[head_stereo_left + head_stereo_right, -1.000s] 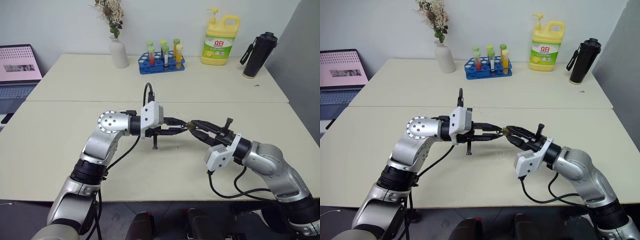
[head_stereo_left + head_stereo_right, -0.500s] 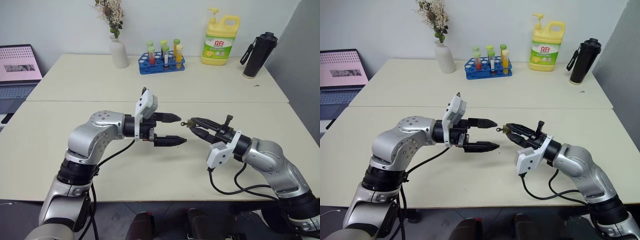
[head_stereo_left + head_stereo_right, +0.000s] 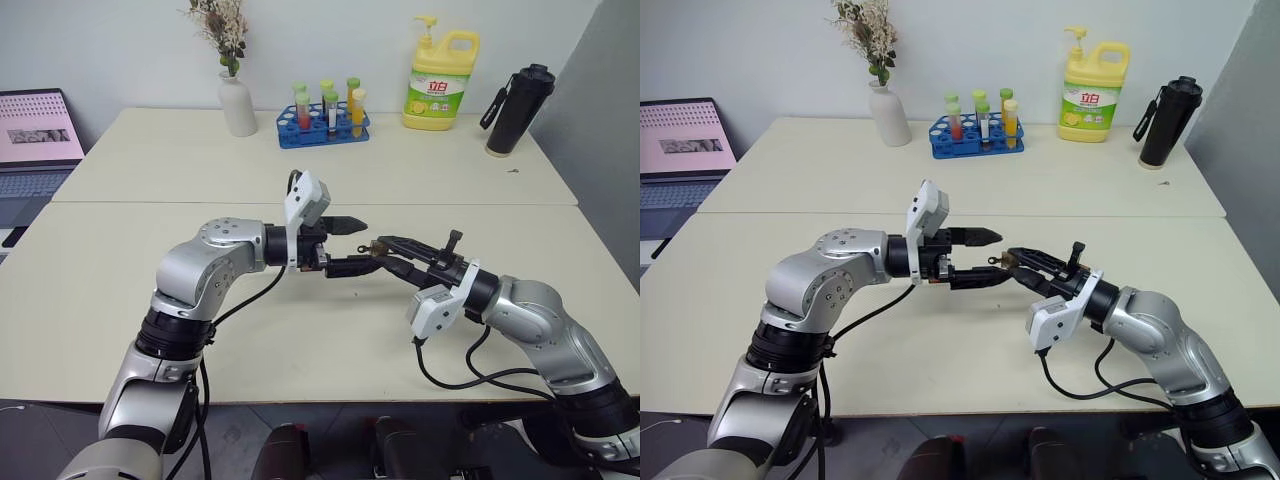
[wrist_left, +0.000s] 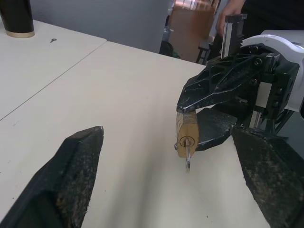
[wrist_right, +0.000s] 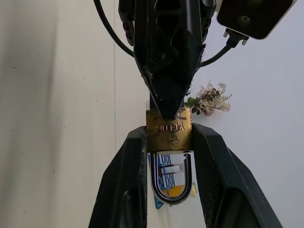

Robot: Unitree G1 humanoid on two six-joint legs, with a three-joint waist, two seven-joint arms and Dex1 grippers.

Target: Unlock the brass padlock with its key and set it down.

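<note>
Two end effectors meet above the worktop point(image 3: 300, 330). Right end effector point(image 5: 167, 142) clamps the brass padlock point(image 4: 186, 133), key point(image 4: 188, 159) seated in its keyhole; left end effector point(image 3: 352, 245) spread wide beside it. Shackle point(image 5: 169, 183) looks released; setting down remains.

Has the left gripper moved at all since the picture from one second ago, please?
Yes. Against the still right gripper holding the brass padlock, the left gripper has let go, rolled and opened, its fingers now straddling the key.

Vase point(image 3: 238, 103), tube rack point(image 3: 323, 127), detergent bottle point(image 3: 440, 82), black flask point(image 3: 517, 97), laptop point(image 3: 35, 140) on table point(image 3: 120, 270).
</note>
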